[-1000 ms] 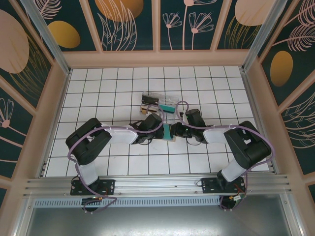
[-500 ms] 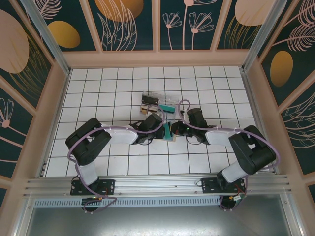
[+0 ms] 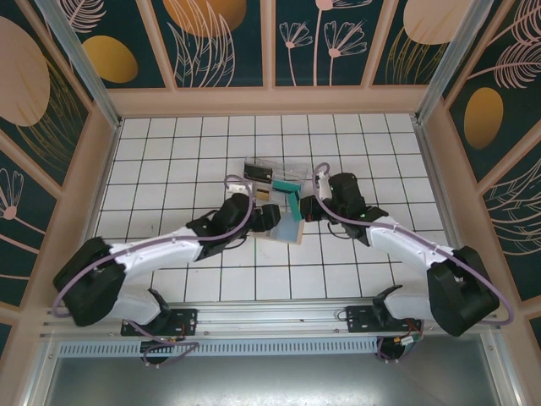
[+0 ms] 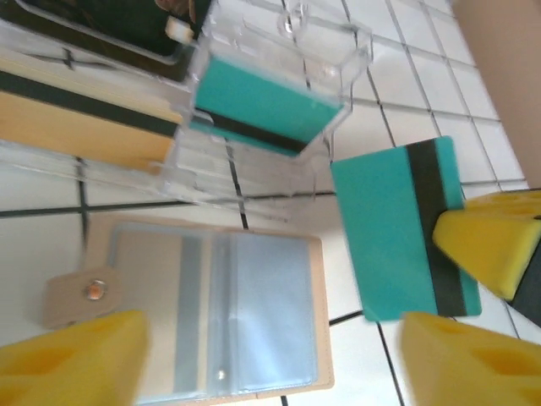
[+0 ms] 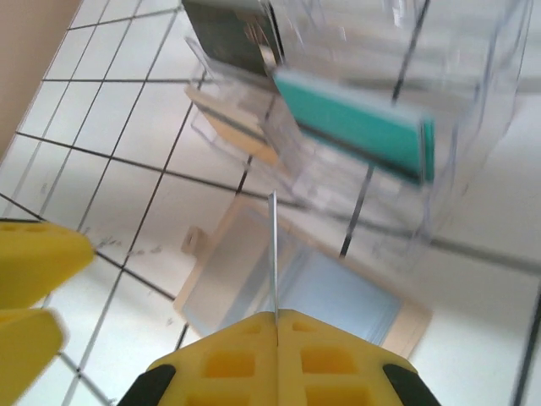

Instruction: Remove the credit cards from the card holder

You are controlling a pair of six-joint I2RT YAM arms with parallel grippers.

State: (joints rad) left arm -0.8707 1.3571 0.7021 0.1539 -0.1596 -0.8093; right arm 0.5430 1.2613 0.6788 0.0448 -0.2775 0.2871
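Observation:
The card holder lies open and flat on the tiles, tan rim around blue-grey sleeves, its snap tab at the left; it also shows from above and under the right wrist. My left gripper hovers over it, open, with a yellow finger at each side and nothing between them. A teal credit card with a dark stripe is pinched at one end by my right gripper, which is shut on it. In the right wrist view that card stands edge-on above the card holder.
A clear plastic compartment tray stands just beyond the card holder, holding a teal card, a tan card and a dark card. The tray sits mid-table, with white tiled floor all round and walls at the edges.
My left gripper has opened and its arm has lifted it up; the card holder now lies flat on the tiles. The right gripper has carried the teal card up and toward the tray.

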